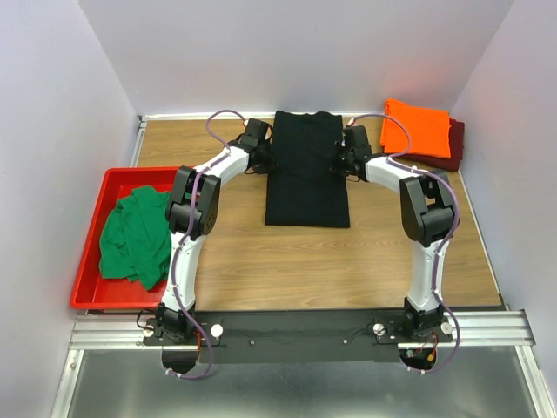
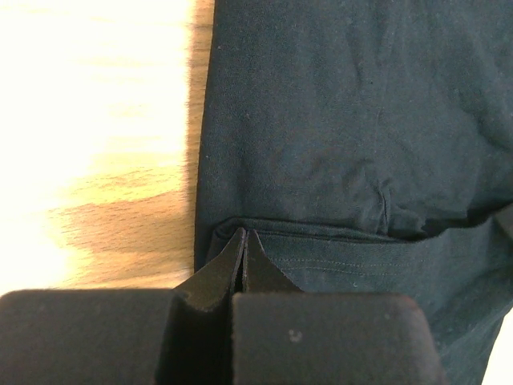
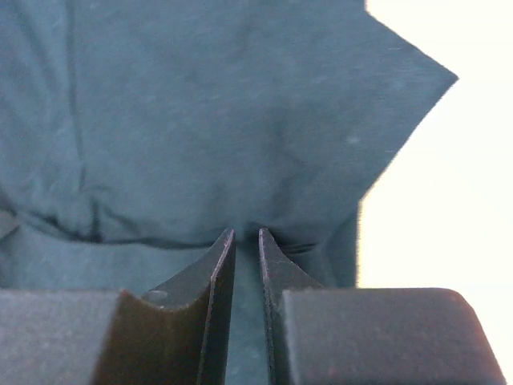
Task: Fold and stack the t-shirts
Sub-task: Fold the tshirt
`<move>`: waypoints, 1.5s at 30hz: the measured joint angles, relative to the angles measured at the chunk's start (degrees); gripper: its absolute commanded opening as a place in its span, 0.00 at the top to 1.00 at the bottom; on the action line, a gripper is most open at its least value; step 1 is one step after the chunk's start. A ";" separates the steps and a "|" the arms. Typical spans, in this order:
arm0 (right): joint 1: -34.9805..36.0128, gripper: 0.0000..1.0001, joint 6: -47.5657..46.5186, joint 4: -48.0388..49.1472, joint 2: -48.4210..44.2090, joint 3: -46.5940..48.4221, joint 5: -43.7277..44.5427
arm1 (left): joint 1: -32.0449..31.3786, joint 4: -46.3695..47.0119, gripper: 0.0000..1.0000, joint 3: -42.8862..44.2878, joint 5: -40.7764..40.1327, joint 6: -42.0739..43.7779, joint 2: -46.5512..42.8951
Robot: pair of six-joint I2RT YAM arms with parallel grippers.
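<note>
Black t-shirt (image 2: 345, 120): lying flat, filling the centre and right of the frame, its straight edge running down beside the wood.
Folded hem (image 2: 345, 241): crossing the lower right, with a stitched layer showing beneath it.
Left gripper (image 2: 244, 234): entering from bottom centre, fingers (image 2: 216, 273) pressing together, tips touching the hem's left end.
Table (image 2: 96, 120): showing as brightly lit wood along the left.

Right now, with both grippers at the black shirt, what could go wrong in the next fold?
The left gripper is shut on the black t-shirt only at a thin edge fold; the cloth may slip out.
The right gripper shows a narrow gap between its jaws, so that side may lag and the fold skew.
</note>
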 measured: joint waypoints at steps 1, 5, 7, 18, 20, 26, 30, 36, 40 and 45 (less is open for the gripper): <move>-0.44 0.75 0.39 0.00 0.11 0.00 0.02 | 0.00 0.00 1.00 0.00 0.00 0.02 0.00; -1.46 0.75 1.66 -0.09 0.70 0.00 0.50 | 0.00 -0.02 1.00 0.11 0.00 0.22 0.02; -1.64 0.75 1.97 -0.11 0.92 0.00 0.55 | 0.00 -0.04 1.00 0.26 0.00 0.33 0.11; -3.28 0.62 2.95 -0.09 1.29 -0.04 -0.20 | 0.13 0.42 0.85 0.55 0.44 1.73 0.26; -3.54 0.59 2.93 -0.15 1.09 -0.04 -0.35 | 0.24 0.96 0.81 0.55 0.81 2.14 0.20; -3.58 0.52 3.08 -1.20 -3.08 -1.18 -0.46 | 1.20 1.09 0.77 0.55 1.31 2.84 -2.62; -3.58 0.53 3.93 -1.42 -9.29 -4.57 -0.90 | 1.53 1.62 0.80 -0.52 1.36 2.75 -7.63; -2.62 0.54 5.70 -1.05 -15.67 -10.10 -1.68 | 1.14 4.31 0.87 -12.00 1.36 0.74 -19.04; -0.57 0.55 7.28 -1.33 -16.90 -14.99 -2.36 | -0.74 5.66 0.89 -22.29 1.38 -0.61 -22.77; 1.95 0.57 9.05 -1.68 -16.90 -21.18 -2.84 | -4.15 6.43 0.91 -31.76 1.84 -2.14 -22.80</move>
